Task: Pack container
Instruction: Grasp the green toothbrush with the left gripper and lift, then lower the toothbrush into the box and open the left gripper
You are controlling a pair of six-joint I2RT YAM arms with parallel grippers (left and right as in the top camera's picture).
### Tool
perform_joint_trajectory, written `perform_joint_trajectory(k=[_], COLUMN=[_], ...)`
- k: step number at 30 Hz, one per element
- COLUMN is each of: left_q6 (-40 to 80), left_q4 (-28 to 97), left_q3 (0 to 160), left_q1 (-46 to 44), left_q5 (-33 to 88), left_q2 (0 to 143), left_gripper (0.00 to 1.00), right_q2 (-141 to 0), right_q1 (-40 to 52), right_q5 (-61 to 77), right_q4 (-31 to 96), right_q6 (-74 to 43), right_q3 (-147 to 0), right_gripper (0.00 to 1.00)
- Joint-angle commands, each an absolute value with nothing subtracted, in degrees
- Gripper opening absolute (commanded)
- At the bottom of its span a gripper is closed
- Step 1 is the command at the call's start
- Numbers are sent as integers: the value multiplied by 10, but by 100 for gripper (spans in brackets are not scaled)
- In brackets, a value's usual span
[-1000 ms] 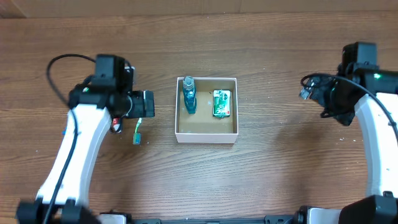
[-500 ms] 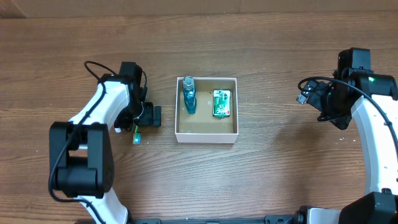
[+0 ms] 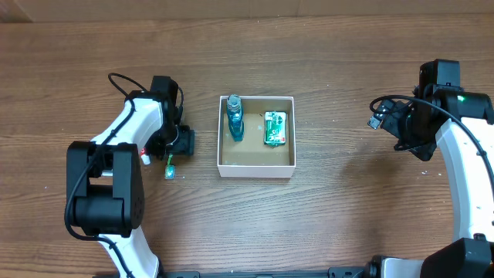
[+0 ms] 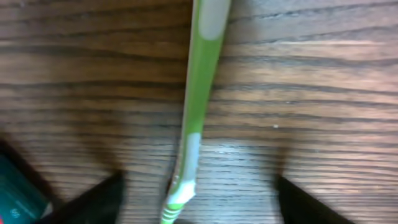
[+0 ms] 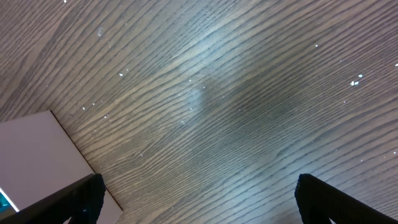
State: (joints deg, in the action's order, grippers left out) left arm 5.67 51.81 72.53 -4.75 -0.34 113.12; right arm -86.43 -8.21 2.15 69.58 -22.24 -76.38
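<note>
The container (image 3: pixel 256 168), a white-walled box with a brown inside, sits mid-table and holds a blue bottle (image 3: pixel 235 118) and a green packet (image 3: pixel 275 128). A green toothbrush (image 3: pixel 169 169) lies on the table left of it. My left gripper (image 3: pixel 173 148) is low over the toothbrush. In the left wrist view the toothbrush handle (image 4: pixel 198 93) runs between the open fingers (image 4: pixel 199 205), which do not touch it. My right gripper (image 3: pixel 407 127) hovers at the right, open and empty (image 5: pixel 199 199), with the container's white corner (image 5: pixel 37 155) at its left.
A small item with a red tip (image 3: pixel 143 157) lies just left of the toothbrush. A teal object (image 4: pixel 18 202) shows at the lower left of the left wrist view. Bare wooden table surrounds the container.
My left arm has swung inward and come down over the toothbrush, then shifted slightly. My right arm moved a little at first, then held still.
</note>
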Motion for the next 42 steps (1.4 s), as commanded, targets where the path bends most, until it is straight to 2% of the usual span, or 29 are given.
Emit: perform_joint_trajectory(k=[1, 7, 11, 21, 28, 34, 42], left_q6=[51, 53, 53, 68, 77, 22, -122], left_q4=[526, 536, 538, 583, 632, 596, 587], left_q3=[722, 721, 722, 757, 872, 918, 909], left_q1=[-48, -48, -49, -53, -73, -175, -319], left_q5=[8, -17, -37, -66, -43, -40, -41], left_q2=[1160, 1160, 1160, 1125, 995, 875, 877], left_gripper=[40, 11, 4, 4, 4, 4, 4], right_q2=[-861, -861, -861, -861, -861, -861, -861], right_q1=[-82, -82, -82, -82, -82, -82, -82], right_q5=[23, 23, 23, 23, 23, 23, 23], right_q4=[693, 693, 693, 693, 693, 689, 688], right_q6=[-221, -221, -221, -221, -212, -212, -212], right_q3=[-763, -763, -763, -763, -763, -763, -763], right_gripper=[100, 100, 100, 100, 100, 100, 100])
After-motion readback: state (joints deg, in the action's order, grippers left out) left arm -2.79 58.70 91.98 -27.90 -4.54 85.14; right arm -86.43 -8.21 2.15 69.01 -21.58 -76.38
